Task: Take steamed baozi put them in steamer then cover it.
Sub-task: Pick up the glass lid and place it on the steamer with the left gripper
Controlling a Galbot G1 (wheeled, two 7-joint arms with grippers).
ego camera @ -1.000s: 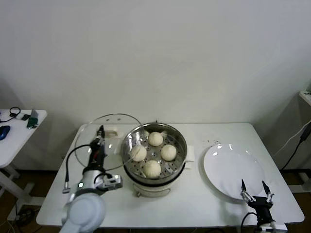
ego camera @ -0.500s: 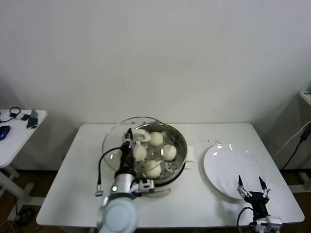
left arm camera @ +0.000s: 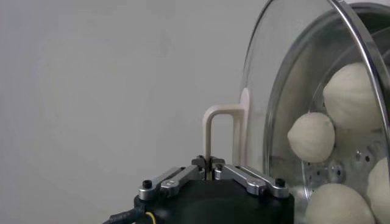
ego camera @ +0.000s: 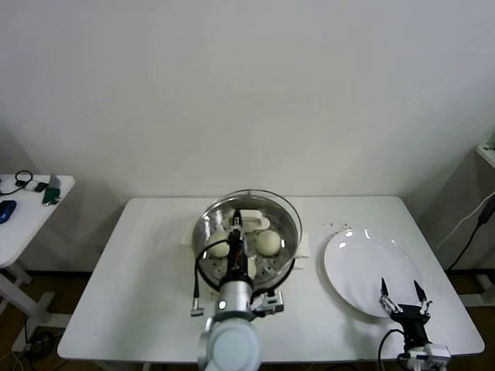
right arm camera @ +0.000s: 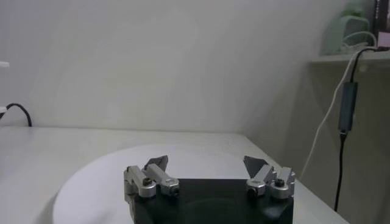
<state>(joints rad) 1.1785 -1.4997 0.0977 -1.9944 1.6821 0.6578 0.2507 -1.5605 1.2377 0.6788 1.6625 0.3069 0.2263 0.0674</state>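
The steamer (ego camera: 289,261) stands mid-table with steamed baozi (ego camera: 268,243) on its perforated tray. The cover (ego camera: 267,207), a clear glass lid with a metal rim, hangs right over the pot. My left gripper (ego camera: 237,226) is shut on its cream bar handle (left arm camera: 210,131). In the left wrist view the gripper (left arm camera: 210,165) pinches the handle's leg, and the baozi (left arm camera: 311,137) show through the glass (left arm camera: 286,85). My arm hides part of the tray. My right gripper (ego camera: 402,297) stands open and empty at the near edge of the white plate (ego camera: 363,263); it also shows in the right wrist view (right arm camera: 205,163).
The white plate (right arm camera: 103,179) lies to the right of the pot, with a few dark crumbs (ego camera: 338,226) behind it. A small side table (ego camera: 27,202) with gadgets stands far left. The white table (ego camera: 139,270) ends close to the arms' bases.
My left gripper carried the cover rightwards from beside the pot to over it. The right gripper has barely shifted.
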